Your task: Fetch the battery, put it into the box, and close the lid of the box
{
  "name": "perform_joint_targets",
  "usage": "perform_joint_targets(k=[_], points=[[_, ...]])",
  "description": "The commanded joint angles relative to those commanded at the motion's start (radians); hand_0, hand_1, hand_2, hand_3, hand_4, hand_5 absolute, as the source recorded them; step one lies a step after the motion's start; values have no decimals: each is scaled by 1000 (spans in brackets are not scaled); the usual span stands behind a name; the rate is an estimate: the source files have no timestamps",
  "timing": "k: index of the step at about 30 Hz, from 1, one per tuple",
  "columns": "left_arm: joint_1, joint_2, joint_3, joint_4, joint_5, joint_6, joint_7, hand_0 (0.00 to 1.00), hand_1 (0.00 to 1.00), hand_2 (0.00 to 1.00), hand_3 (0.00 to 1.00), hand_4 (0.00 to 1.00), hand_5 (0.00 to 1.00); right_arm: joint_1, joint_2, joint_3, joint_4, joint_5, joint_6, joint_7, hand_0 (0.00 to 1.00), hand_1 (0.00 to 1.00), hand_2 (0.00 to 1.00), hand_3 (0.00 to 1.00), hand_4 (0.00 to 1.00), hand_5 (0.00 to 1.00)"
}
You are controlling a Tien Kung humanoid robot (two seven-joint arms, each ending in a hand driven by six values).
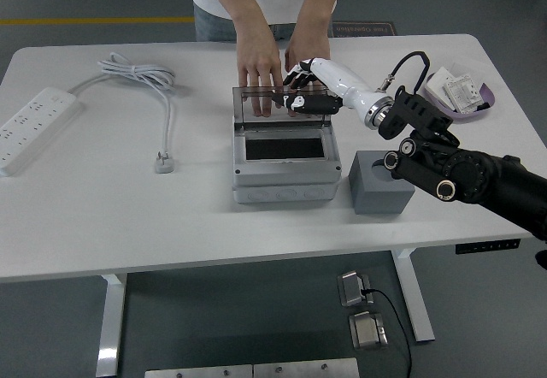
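the white table (102, 215) fills the frame. at centre sits the grey box (282, 166), its clear lid (278, 104) upright. a person's hands (256, 74) brace behind it. the right hand (301, 96) curls on the lid's top edge. battery unseen.

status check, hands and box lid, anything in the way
Right hand at top edge of upright lid, grasp unclear. Left arm out of view. Box open. Person's hands right behind lid.
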Motion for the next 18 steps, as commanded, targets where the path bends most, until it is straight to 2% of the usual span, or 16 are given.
perform_joint_targets(k=[5, 6, 11, 12, 17, 18], points=[[1, -2, 3, 1, -5, 1, -3, 662, 730, 692, 621, 625, 206, -7, -12, 11, 44, -34, -7, -22, 695, 668, 641, 647, 870, 733], [1, -2, 4, 1, -6, 1, -3, 662, 729, 692, 621, 625, 207, -9, -16, 13, 56, -42, -8, -26, 555, 661, 640, 649, 871, 732], [5, -4, 4, 1, -8, 2, -4, 662, 729, 692, 621, 625, 207, -26, -37, 25, 122, -83, -12, -52, 555, 661, 640, 649, 871, 732], [6, -4, 4, 1, -8, 2, -4, 662, 729, 692, 621, 624, 208, -32, -43, 28, 141, -93, -12, -59, 495, 655, 641, 653, 872, 735], [9, -5, 5, 1, -11, 2, -5, 662, 729, 692, 621, 624, 208, -56, -73, 41, 223, -130, -10, -87, 495, 655, 641, 653, 872, 735], [9, -6, 6, 2, -12, 2, -5, 662, 729, 692, 621, 624, 207, -61, -79, 42, 237, -134, -10, -91, 461, 655, 641, 651, 871, 733]])
